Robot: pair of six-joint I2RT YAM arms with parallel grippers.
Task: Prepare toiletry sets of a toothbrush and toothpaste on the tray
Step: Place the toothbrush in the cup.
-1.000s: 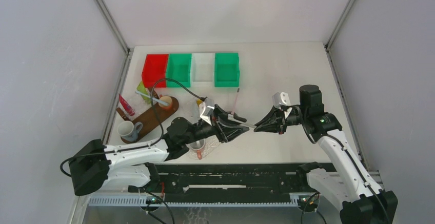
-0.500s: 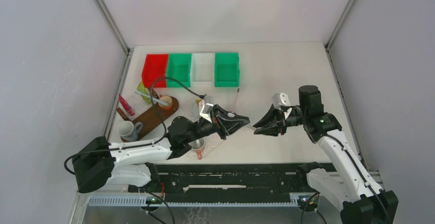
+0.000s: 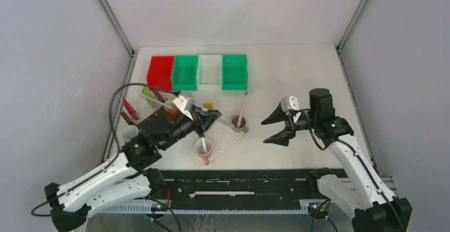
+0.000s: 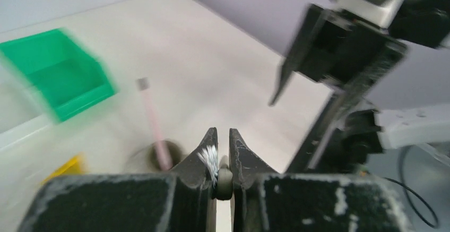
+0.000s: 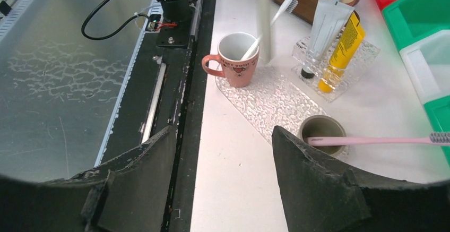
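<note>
My left gripper (image 3: 207, 119) (image 4: 223, 136) is shut on the bristle end of a pale toothbrush (image 4: 210, 160). Its handle (image 5: 264, 19) hangs down beside the pink mug (image 3: 203, 148) (image 5: 236, 59), which stands on the clear textured tray (image 3: 225, 136) (image 5: 276, 99) with a white toothbrush in it. A pink toothbrush (image 3: 242, 110) (image 5: 371, 140) leans in a grey cup (image 3: 239, 123) (image 5: 322, 130) at the tray's corner. A white tube (image 5: 326, 25) and a yellow tube (image 5: 342, 49) lie in a clear holder. My right gripper (image 3: 276, 128) (image 5: 223, 131) hangs open and empty, right of the tray.
Red, green, white and green bins (image 3: 197, 71) line the back of the table. At the left lies a brown wooden tray (image 3: 154, 123) with an orange cup; a white mug (image 3: 130, 134) and a red tube (image 3: 130, 108) are nearby. The black rail (image 3: 239, 181) runs along the near edge.
My right gripper opened and let go of the pale toothbrush. My left gripper shut on it and drew back left, carrying it over to the pink mug.
</note>
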